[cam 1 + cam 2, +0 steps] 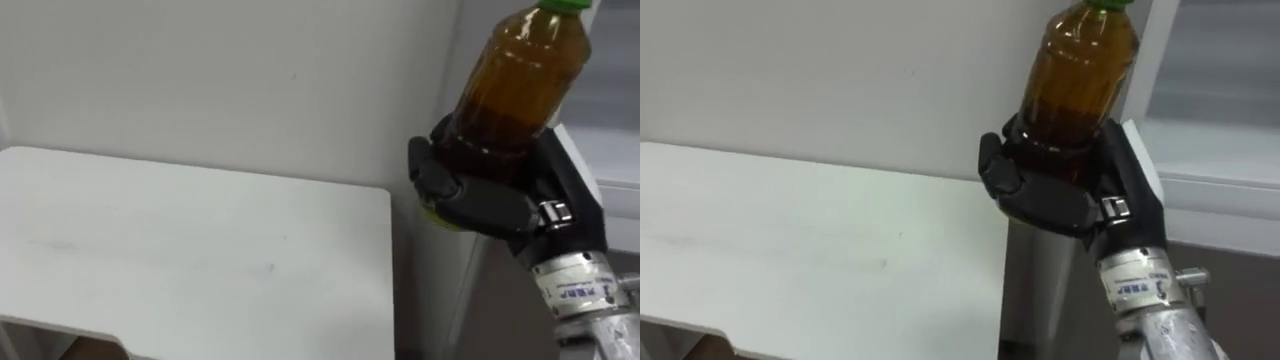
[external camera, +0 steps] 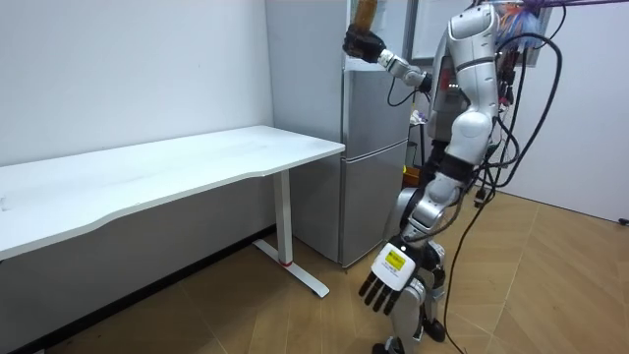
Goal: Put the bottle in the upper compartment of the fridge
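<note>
Room view: robot stands upright facing the grey fridge (image 2: 373,187), right arm raised toward its top section. Right hand (image 1: 480,200) has its fingers wrapped around the lower body of the bottle (image 1: 520,80) and holds it firmly. The bottle is roughly upright with amber liquid and a green cap (image 1: 560,4), held in the air level with the upper fridge compartment, not resting on anything. Left hand (image 2: 391,280) hangs low at the robot's side, fingers straight and relaxed, holding nothing.

Around it: white table (image 1: 200,250) runs along the pale wall (image 1: 200,70), top bare. Its end edge sits just beside the fridge's side panel, with a thin dark gap between them. The held bottle is past that table edge, over the fridge side, well above the tabletop.

Upper fridge door is open.

Open room: wood floor (image 2: 246,315) is free under the table and around the robot's feet. Table stands on a white leg frame (image 2: 287,231) near the fridge end.
</note>
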### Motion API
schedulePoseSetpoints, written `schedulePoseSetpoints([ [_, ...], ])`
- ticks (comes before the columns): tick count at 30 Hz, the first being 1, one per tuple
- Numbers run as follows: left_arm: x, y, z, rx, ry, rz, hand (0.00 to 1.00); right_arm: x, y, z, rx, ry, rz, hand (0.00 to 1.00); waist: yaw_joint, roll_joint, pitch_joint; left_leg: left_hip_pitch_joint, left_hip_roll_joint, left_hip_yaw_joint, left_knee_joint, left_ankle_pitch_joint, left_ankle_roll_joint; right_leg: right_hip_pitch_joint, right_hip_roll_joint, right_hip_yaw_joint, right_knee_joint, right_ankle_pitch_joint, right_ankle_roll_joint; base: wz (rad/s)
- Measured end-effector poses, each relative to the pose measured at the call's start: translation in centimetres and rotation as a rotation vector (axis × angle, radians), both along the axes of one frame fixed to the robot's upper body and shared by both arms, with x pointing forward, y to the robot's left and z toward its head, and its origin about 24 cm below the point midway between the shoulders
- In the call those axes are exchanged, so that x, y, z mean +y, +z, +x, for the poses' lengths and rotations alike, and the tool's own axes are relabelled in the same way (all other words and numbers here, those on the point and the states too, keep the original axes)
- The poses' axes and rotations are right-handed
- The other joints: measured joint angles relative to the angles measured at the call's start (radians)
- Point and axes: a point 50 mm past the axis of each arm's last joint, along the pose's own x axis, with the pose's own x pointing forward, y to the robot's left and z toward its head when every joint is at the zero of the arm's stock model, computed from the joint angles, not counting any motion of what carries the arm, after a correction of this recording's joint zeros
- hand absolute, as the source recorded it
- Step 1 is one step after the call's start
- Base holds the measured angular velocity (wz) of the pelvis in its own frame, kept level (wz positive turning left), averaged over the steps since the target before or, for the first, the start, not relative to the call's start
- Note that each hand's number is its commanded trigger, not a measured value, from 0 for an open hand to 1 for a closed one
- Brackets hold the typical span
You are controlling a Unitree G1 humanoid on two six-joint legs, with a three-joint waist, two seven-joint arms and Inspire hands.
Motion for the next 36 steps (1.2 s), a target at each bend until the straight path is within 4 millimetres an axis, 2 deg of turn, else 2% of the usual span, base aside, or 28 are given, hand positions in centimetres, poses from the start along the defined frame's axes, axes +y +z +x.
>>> schedulePoseSetpoints([
  [7,0.2,0.0,-0.1,-0.001,0.012,0.005,0.0,-1.1,1.7,-0.7,-0.085,-0.041,-0.042,1.0,-0.053,0.0,0.0011,0.025,0.007,0.025,-0.019,-0.007,-0.007,0.007,0.01,0.022,-0.006,0.0,0.0,-0.11],
  [15,1.1,0.3,0.3,-0.021,0.035,0.039,0.0,-4.3,4.0,-2.4,-0.203,-0.176,0.007,1.0,-0.077,-0.001,-0.0008,0.028,0.018,0.041,-0.008,-0.024,-0.012,0.006,0.02,0.03,-0.006,0.0,0.0,-0.06],
  [19,1.2,0.4,0.7,-0.024,0.022,0.05,0.0,-5.7,3.4,-2.9,-0.182,-0.257,0.027,1.0,-0.079,-0.002,-0.0037,0.03,0.019,0.047,-0.007,-0.025,-0.013,0.004,0.021,0.038,-0.005,0.0,0.0,-0.06],
  [27,1.4,0.4,0.7,-0.02,0.008,0.062,0.0,-7.1,2.9,-3.3,-0.164,-0.341,0.03,1.0,-0.082,-0.006,-0.0037,0.036,0.02,0.05,0.0,-0.025,-0.013,0.011,0.021,0.043,-0.003,0.0,0.0,-0.01],
  [33,1.5,0.5,0.6,-0.02,0.018,0.069,0.0,-8.8,2.0,-2.6,-0.096,-0.382,0.072,1.0,-0.076,-0.023,0.0028,0.051,0.019,0.049,0.002,-0.028,-0.012,0.025,0.021,0.043,-0.006,-0.004,-0.004,0.0],
  [36,1.5,0.5,0.4,-0.014,0.019,0.068,0.0,-9.5,1.3,-2.3,-0.064,-0.427,0.091,1.0,-0.075,-0.033,0.0087,0.05,0.019,0.048,0.004,-0.028,-0.012,0.022,0.022,0.044,-0.005,-0.005,-0.004,0.0],
])
